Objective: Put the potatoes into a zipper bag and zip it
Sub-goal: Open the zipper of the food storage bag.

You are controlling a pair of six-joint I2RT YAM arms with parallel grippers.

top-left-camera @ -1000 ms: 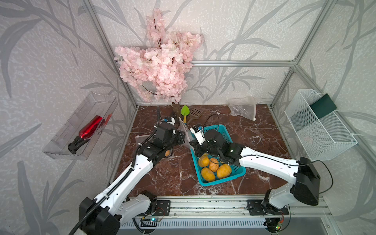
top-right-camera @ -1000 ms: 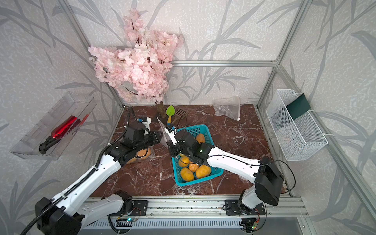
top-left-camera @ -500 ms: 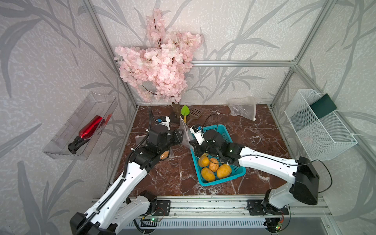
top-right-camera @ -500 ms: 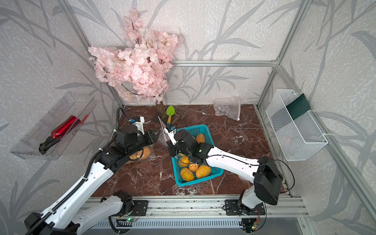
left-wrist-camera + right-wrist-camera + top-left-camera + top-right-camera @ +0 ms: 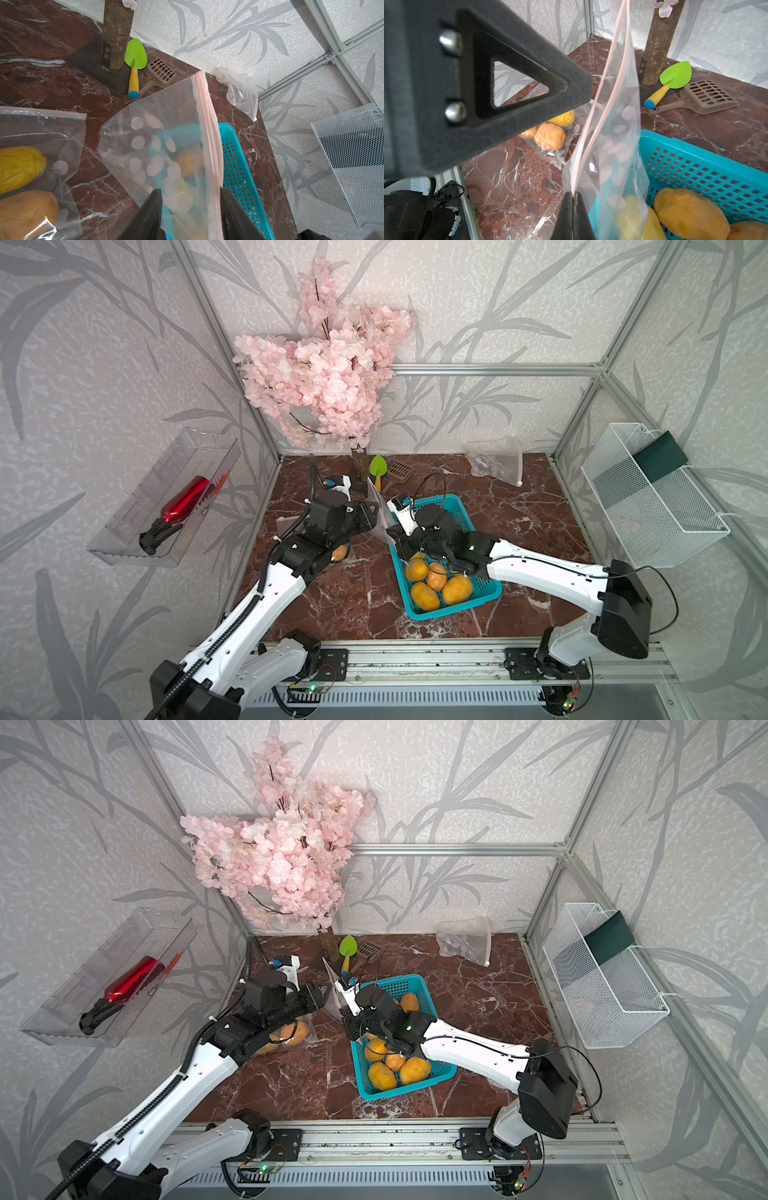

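Observation:
My right gripper (image 5: 573,194) is shut on the pink zip edge of a clear zipper bag (image 5: 616,124), holding it upright at the far-left corner of the teal basket (image 5: 457,610). The bag (image 5: 166,128) passes between the fingers of my open left gripper (image 5: 190,192), its zip strip lying close to one finger. In both top views the two grippers (image 5: 370,516) (image 5: 349,1019) meet at the bag (image 5: 332,986). Several orange potatoes (image 5: 432,583) lie in the basket. A second zipper bag (image 5: 291,1036) with potatoes inside (image 5: 550,136) lies on the table under my left arm.
A pink blossom tree trunk (image 5: 116,33) stands at the back, with a green trowel (image 5: 135,54) and a brown scoop (image 5: 160,72) beside it. A crumpled empty bag (image 5: 496,460) lies back right. A wire basket (image 5: 648,506) hangs on the right wall, a clear tray (image 5: 166,497) on the left.
My left gripper's jaws have opened and the left arm has risen a little. The right gripper keeps its hold on the bag.

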